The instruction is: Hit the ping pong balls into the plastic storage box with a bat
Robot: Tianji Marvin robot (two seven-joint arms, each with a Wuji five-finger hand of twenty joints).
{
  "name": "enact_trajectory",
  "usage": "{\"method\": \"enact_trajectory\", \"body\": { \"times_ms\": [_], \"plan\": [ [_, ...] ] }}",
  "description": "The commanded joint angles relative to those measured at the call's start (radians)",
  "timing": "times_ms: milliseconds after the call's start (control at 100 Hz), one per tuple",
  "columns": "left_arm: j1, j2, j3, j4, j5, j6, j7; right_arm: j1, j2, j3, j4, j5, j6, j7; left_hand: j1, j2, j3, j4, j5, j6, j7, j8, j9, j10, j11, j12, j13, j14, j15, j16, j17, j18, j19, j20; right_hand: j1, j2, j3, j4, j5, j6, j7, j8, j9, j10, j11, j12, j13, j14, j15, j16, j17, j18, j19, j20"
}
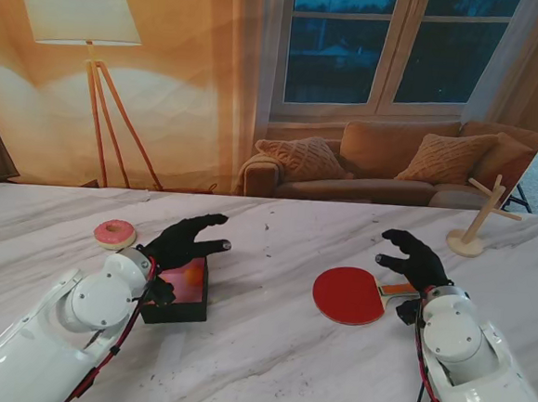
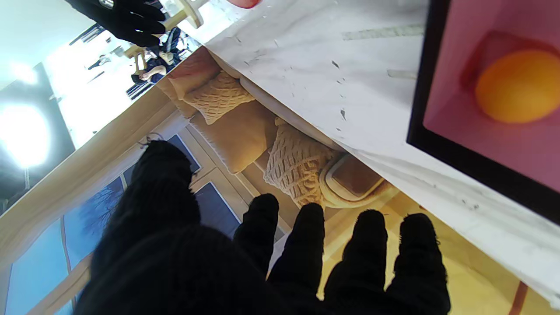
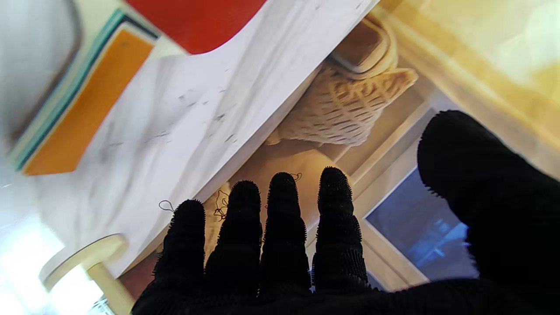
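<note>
While the bat (image 1: 350,295) lay flat on the worktop (image 1: 267,350), the right hand (image 1: 415,260) hovered over its handle, fingers apart and empty, likely to grasp it. The left hand (image 1: 184,242), also spread, hung above the box (image 1: 185,293) holding an orange ball (image 2: 518,85).

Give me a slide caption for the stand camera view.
Open robot hands hover over red bat and black box.

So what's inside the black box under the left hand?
The left wrist view shows one orange ball on the pinkish floor of the box. From the stand, the left hand covers part of the inside, so more could be hidden.
</note>
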Motion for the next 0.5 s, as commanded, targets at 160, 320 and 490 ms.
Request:
{"method": "enact_trajectory", "body": {
  "times_ms": [160, 320, 490],
  "plan": [
    [-0.013, -0.022, 0.028, 0.049, -0.041, -0.058, 0.009, -0.034, 0.001, -0.055, -0.064, 0.019, -0.069, 0.037, 0.000, -0.046, 0.124, 0.028, -0.089, -0.010, -0.025, -0.023, -0.064, -0.055, 0.022, -0.045, -0.020, -0.064, 0.017, -0.046, 0.021, -0.075, -0.006, -0.073, -0.020, -0.006, -0.011, 0.035, -0.066, -0.010, -0.012, -0.009, -0.048, -0.028, -0.016, -0.023, 0.008, -0.015, -0.018, -0.020, 0.015, -0.032, -0.027, 0.024],
    [-0.005, -0.036, 0.041, 0.078, -0.064, -0.112, 0.064, -0.047, 0.002, -0.098, -0.094, 0.034, -0.127, 0.039, -0.068, -0.096, 0.306, 0.021, -0.106, -0.011, -0.027, -0.026, -0.088, -0.070, 0.054, -0.053, -0.022, -0.076, 0.023, -0.053, 0.021, -0.099, -0.009, -0.097, -0.020, -0.004, -0.012, 0.034, -0.084, -0.014, -0.015, -0.016, -0.050, -0.032, -0.017, -0.029, 0.011, -0.013, -0.018, -0.024, 0.022, -0.026, -0.030, 0.026],
    [0.010, -0.040, 0.039, 0.091, -0.082, -0.166, 0.085, -0.059, 0.001, -0.134, -0.104, 0.036, -0.203, 0.026, -0.083, -0.111, 0.315, 0.016, -0.112, -0.013, -0.027, -0.027, -0.098, -0.081, 0.067, -0.052, -0.025, -0.083, 0.022, -0.056, 0.021, -0.106, -0.012, -0.102, -0.025, -0.002, -0.012, 0.033, -0.105, -0.033, -0.021, -0.023, -0.050, -0.050, -0.021, -0.038, 0.020, -0.010, -0.018, -0.027, 0.038, -0.017, -0.030, 0.028]
  ]
}}
